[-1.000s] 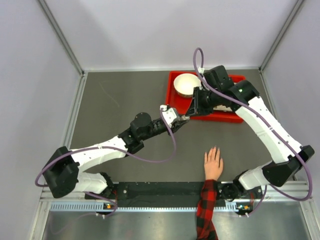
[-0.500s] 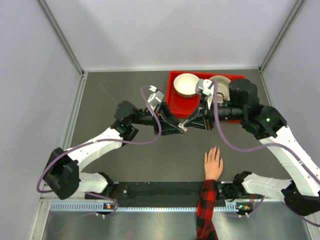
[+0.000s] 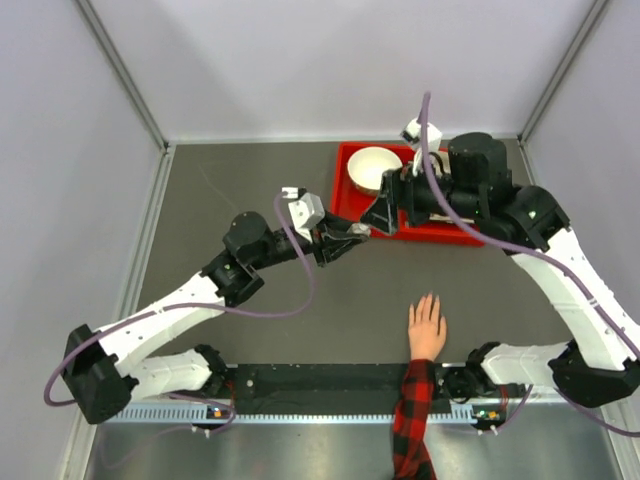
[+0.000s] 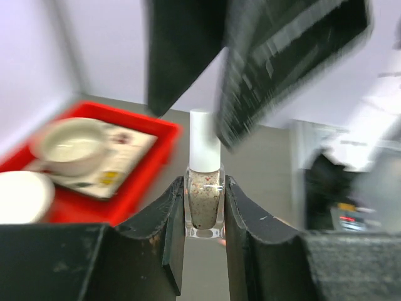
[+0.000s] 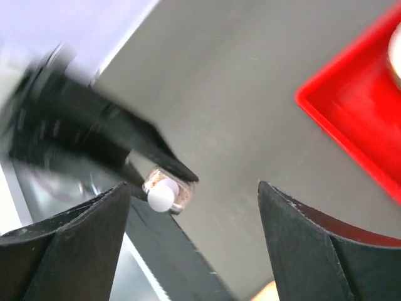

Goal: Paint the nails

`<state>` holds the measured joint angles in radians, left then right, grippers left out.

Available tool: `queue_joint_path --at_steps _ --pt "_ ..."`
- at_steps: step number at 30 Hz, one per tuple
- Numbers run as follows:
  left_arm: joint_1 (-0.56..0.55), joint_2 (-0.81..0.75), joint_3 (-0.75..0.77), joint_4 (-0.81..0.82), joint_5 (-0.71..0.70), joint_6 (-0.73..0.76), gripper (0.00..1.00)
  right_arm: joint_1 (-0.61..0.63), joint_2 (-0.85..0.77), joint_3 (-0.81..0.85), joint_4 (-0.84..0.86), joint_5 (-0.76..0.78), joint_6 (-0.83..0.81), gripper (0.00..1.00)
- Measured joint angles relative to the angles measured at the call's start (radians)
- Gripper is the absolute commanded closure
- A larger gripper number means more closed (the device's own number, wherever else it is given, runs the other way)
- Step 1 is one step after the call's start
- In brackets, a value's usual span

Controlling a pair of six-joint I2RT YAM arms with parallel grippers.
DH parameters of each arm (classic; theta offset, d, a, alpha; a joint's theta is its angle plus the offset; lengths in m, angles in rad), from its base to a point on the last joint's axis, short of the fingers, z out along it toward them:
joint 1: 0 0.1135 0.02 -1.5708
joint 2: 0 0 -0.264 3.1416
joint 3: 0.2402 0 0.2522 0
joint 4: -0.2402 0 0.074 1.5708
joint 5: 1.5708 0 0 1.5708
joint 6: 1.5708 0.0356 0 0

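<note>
Both arms have risen higher above the desk (image 3: 230, 190) since half a second ago. The left end effector (image 3: 350, 233) and what it carries now sit nearer the red tray (image 3: 343, 190), and the right wrist has lifted above that tray. The human hand (image 3: 427, 328) has not shifted.

The left end effector is clamped on a small nail polish bottle (image 4: 204, 199), one finger pressed to each glass side. The bottle stands upright between them, and its white cap (image 4: 205, 140) rises clear of the fingertips. The glass shows a pale, speckled fill.

The right end effector (image 3: 378, 218) has its two fingers spread wide apart and grips nothing. In the right wrist view the cap lies in the gap between those fingers without touching either. In the left wrist view the same fingers appear as blurred dark shapes just above the cap.

The hand lies flat, palm down, by the near edge of the desk and right of centre, its fingers pointing towards the far edge. The nails (image 3: 431, 297) tip those fingers, too small to show any colour, and are well apart from the bottle and from both end effectors. A red-and-black plaid sleeve (image 3: 411, 420) covers the wrist and crosses the near edge.

A white bowl (image 3: 371, 168) sits in the tray at the far right of the desk.
</note>
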<state>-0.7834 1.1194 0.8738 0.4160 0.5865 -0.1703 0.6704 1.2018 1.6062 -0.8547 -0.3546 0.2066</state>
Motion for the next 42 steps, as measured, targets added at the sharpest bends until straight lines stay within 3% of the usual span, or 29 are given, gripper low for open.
queue_joint_path --at_steps 3,10,17,20,29,39,42 --pt "-0.067 -0.021 -0.039 0.006 -0.198 0.168 1.00 0.000 0.054 0.111 -0.090 0.121 0.160 0.32" --pt "-0.155 0.056 -0.098 0.010 -0.488 0.424 1.00 0.029 0.200 0.195 -0.208 0.209 0.430 0.37" --pt "-0.179 0.070 -0.132 0.080 -0.666 0.494 1.00 0.061 0.168 0.111 -0.227 0.358 0.554 0.37" --pt "-0.181 0.070 -0.132 0.119 -0.691 0.483 1.00 0.063 0.128 0.031 -0.195 0.371 0.592 0.45" --pt "-0.182 0.070 -0.154 0.167 -0.707 0.456 1.00 0.065 0.138 0.018 -0.103 0.387 0.660 0.46" --pt "-0.182 0.069 -0.158 0.168 -0.707 0.440 1.00 0.066 0.182 0.051 -0.072 0.384 0.688 0.69" --pt "-0.182 0.068 -0.158 0.168 -0.707 0.434 1.00 0.066 0.185 0.051 -0.067 0.381 0.695 0.68"
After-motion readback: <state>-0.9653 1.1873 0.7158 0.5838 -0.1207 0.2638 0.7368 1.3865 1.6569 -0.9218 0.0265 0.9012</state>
